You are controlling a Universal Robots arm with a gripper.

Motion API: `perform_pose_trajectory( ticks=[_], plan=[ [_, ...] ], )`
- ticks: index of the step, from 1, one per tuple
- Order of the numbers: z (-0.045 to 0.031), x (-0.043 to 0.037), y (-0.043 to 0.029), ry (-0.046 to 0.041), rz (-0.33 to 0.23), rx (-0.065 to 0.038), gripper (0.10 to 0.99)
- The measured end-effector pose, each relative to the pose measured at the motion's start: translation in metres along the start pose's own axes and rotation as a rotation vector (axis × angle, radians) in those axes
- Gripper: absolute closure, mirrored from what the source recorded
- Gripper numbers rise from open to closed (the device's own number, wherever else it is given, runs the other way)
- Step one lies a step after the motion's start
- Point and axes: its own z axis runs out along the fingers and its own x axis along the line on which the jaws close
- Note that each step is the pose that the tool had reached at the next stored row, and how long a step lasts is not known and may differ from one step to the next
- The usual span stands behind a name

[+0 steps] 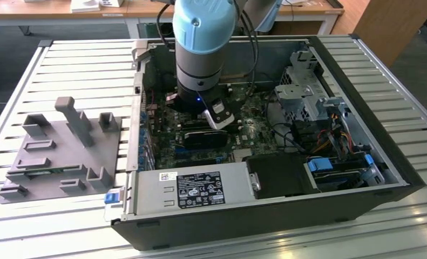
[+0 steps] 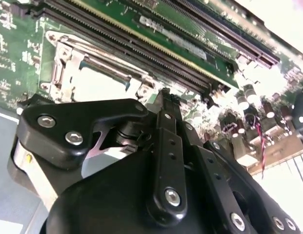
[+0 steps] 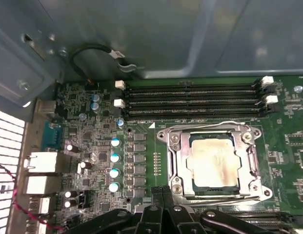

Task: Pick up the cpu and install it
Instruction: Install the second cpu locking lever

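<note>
One cpu already lies inside the metal socket frame on the motherboard, the claw pinched empty just beside it, so any withdrawal should be straight up.

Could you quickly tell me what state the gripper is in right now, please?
Gripper: fingers closed together, holding nothing, poised beside the shiny silver-grey square cpu lying in its metal-framed socket.

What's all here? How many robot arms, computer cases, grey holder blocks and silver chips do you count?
Robot arm: 1
Computer case: 1
Grey holder block: 1
Silver chip: 1
Total: 4
</note>
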Motion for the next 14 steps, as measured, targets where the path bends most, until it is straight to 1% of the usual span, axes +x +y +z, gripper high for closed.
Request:
perform_pose_trajectory(
  ticks=[4,14],
  plan=[
    [-0.0092,0.0004,0.0029,0.0,0.0,0.0,0.98],
    [-0.0207,0.0008,0.0071,0.0,0.0,0.0,0.98]
  ],
)
